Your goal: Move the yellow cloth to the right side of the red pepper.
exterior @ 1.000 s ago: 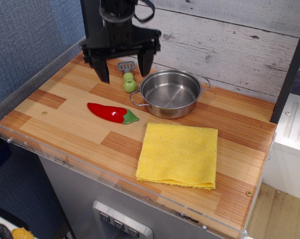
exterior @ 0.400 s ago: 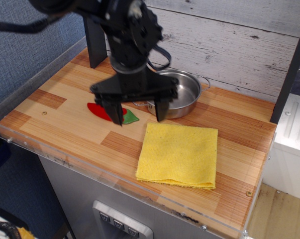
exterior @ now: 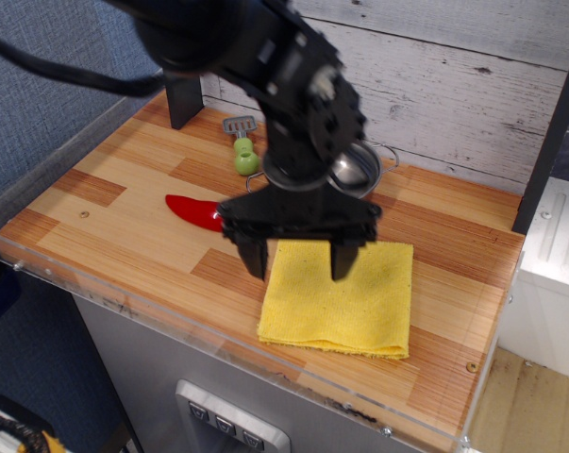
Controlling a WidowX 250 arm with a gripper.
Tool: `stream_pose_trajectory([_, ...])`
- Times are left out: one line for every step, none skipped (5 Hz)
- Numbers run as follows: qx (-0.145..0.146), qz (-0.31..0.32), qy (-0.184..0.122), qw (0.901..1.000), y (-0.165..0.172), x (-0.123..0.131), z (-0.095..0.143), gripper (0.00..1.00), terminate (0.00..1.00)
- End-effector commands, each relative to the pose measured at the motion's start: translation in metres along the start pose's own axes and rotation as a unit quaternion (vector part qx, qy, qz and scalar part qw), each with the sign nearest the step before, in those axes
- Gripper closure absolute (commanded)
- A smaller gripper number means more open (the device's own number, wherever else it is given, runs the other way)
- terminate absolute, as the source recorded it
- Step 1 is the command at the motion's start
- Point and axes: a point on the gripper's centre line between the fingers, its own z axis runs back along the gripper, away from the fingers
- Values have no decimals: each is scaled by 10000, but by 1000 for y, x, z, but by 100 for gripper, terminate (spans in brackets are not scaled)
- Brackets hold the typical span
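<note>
The yellow cloth (exterior: 355, 302) lies flat and folded on the wooden counter at the front right. The red pepper (exterior: 192, 211) lies to its left; its stem end is hidden behind the arm. My gripper (exterior: 299, 262) hangs open over the cloth's left part, with one dark finger (exterior: 256, 257) at the cloth's left edge and the other (exterior: 343, 259) over its middle. It holds nothing. I cannot tell whether the fingertips touch the cloth.
A steel pot (exterior: 359, 170) stands behind the cloth, mostly hidden by the arm. A pale green spatula handle (exterior: 245, 156) lies at the back near the wall. A clear plastic rim (exterior: 124, 307) runs along the counter's front edge.
The gripper has moved forward and to the right, from the back of the counter past the pepper to above the cloth. It stays open. The cloth and pepper have not moved.
</note>
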Motion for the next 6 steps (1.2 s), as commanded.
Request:
stream_pose_trajectory([-91, -276, -61, 9996, -24, -2, -8, 0, 0])
stream_pose_trajectory([-108, -265, -5, 9996, -23, -6, -16, 0, 0])
stream_pose_trajectory([-52, -225, -4, 9997, -19, -8, -27, 0, 0])
stream_pose_trajectory([32, -119, -17, 9999, -10, -7, -37, 0, 0])
stream_pose_trajectory([93, 8, -46, 9999, 6, 0, -41, 0, 0])
stream_pose_trajectory([169, 225, 85, 9996, 28, 8, -42, 0, 0])
